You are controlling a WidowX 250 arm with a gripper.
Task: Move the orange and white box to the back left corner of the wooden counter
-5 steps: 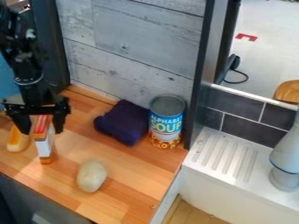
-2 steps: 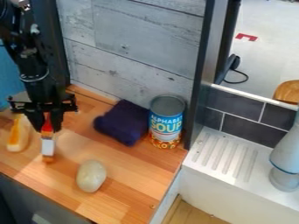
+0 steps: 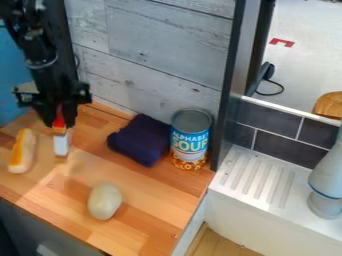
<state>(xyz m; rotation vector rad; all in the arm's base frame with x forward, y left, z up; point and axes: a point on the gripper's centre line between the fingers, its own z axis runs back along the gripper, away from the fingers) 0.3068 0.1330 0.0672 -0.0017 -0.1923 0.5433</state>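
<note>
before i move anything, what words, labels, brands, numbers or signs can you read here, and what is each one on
"ALPHABET SOUP": on the front of the tall can.
Lower band of the same can: small letter-like shapes, too small to read for certain.
Small red, orange and white box in the gripper: no readable text.
Red mark on the floor: no readable word or number.

From above, slantwise down — wooden counter [image 3: 157,197] nearer, plank wall [image 3: 160,45] behind.

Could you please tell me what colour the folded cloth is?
The folded cloth is dark bluish purple, clearest in the camera view.
</note>
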